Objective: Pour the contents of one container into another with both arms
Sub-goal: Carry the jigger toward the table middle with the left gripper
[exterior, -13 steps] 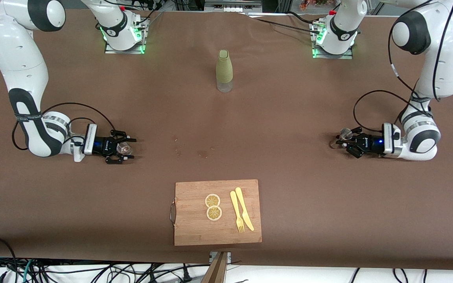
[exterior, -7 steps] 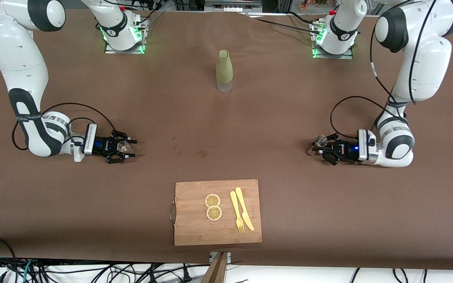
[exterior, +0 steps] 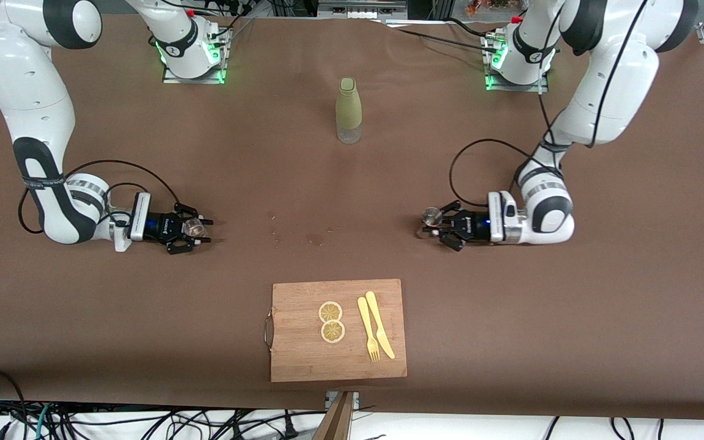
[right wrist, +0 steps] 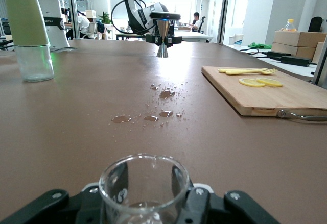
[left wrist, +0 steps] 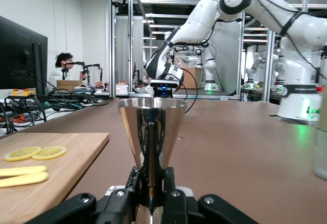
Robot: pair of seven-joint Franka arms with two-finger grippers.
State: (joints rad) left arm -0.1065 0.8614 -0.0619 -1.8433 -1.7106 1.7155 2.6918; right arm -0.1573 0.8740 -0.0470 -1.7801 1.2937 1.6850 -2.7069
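My left gripper (exterior: 432, 223) is shut on the waist of a steel jigger (exterior: 430, 215), held upright and low over the table toward the left arm's end. In the left wrist view the jigger (left wrist: 152, 127) stands between the fingers of my left gripper (left wrist: 152, 185). My right gripper (exterior: 196, 229) is closing on a small clear glass (exterior: 192, 228), low over the table toward the right arm's end. The glass (right wrist: 144, 188) fills the right wrist view's foreground in my right gripper (right wrist: 144, 206), with the jigger (right wrist: 162, 35) facing it farther off.
A green-sleeved bottle (exterior: 349, 110) stands mid-table near the bases. A wooden cutting board (exterior: 303, 354) with lemon slices (exterior: 331, 322), a yellow fork and a knife (exterior: 379, 333) lies near the front edge. Spilled drops (right wrist: 153, 117) wet the cloth between the grippers.
The left arm has carried the jigger across the table toward the middle and the right arm's end. The right arm has stayed still with the glass.
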